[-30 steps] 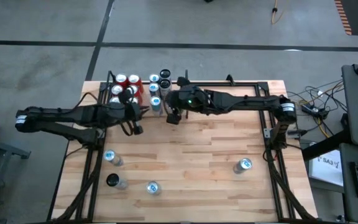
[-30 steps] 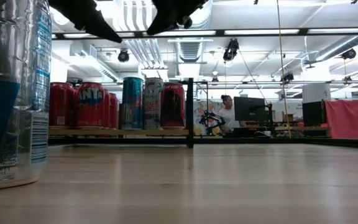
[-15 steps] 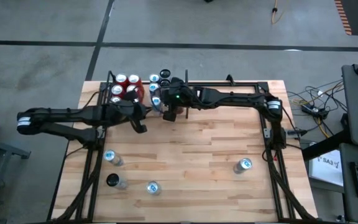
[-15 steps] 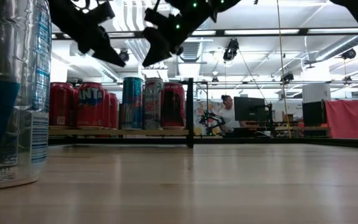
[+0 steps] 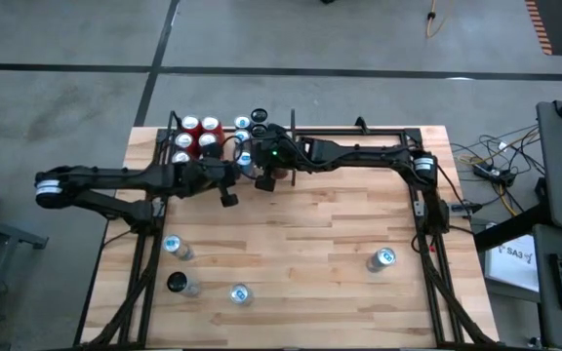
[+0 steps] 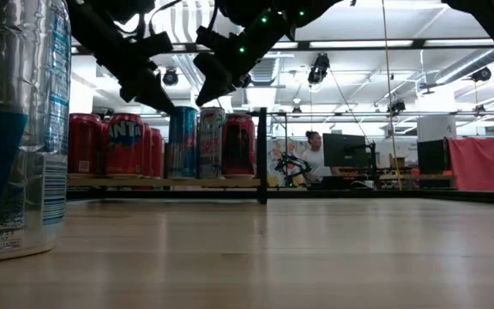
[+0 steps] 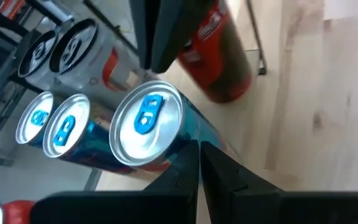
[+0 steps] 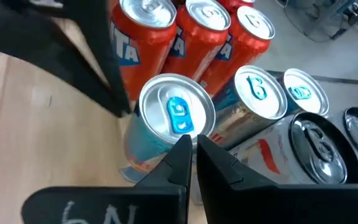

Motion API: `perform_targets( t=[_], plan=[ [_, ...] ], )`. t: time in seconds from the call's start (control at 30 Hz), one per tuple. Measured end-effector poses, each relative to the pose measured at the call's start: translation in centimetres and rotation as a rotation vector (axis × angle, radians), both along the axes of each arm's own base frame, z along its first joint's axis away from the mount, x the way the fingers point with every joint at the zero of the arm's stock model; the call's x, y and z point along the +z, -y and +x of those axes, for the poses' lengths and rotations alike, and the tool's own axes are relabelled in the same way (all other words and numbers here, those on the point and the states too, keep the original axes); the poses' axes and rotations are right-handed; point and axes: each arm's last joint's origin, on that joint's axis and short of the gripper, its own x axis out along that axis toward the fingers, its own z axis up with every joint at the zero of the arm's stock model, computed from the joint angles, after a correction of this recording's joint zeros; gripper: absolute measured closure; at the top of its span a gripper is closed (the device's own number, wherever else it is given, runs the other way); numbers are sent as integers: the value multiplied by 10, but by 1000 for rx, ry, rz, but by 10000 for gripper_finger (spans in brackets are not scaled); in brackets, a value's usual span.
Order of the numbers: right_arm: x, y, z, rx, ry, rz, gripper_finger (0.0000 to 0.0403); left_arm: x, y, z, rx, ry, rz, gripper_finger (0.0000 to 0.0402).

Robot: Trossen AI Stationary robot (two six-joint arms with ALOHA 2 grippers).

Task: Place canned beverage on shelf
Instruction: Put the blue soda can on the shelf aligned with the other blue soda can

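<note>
Planks of pale wood, laid in strips, make up the worktop (image 5: 310, 253) seen from above, and thin black metal tubes frame the shelf (image 5: 261, 136) at its far edge, where round can tops, red and silver, stand packed together; the left fingers (image 5: 228, 195) and the right fingers (image 5: 267, 180) both hang near the worktop side of that cluster, and four loose cans stand well apart from them on the near planks, one (image 5: 381, 258) alone to the right. At table height the cans stand upright on the shelf's light plank floor, long axes vertical, red ones beside a teal can (image 6: 183, 142) that sits directly below both sets of dark fingers; a large clear-and-blue can (image 6: 15, 129) looms close, and behind lie ceiling lights, ducts, a monitor and a seated person (image 6: 316, 154). The left wrist view shows its own two fingers (image 7: 199, 168) clenched together, empty, with the teal can's (image 7: 148, 121) shiny lid and blue tab just beyond their tips. The right wrist view likewise shows its fingers (image 8: 193, 155) pressed shut on nothing, tips just above the same can's (image 8: 176, 112) silver lid, glossy red cans (image 8: 148, 31) beyond.
</note>
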Motion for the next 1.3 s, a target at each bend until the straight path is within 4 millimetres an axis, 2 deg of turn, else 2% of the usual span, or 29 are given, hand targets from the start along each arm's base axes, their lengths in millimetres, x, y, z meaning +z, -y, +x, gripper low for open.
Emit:
perform_targets(
  t=[0.23,0.47,0.7,0.93,1.3],
  plan=[
    [-12,4,6,0,-7,-7,390,-3,-7,0,35,-14,-3,402],
    [-14,3,7,2,-11,-5,390,1,-7,-3,43,4,3,402],
    [-9,2,5,-2,1,-13,390,12,-4,-15,43,31,8,401],
    [0,10,11,7,106,-67,390,24,-7,-25,44,71,48,401],
    [-15,18,16,17,98,-56,390,11,-15,-16,60,7,46,401]
  ],
)
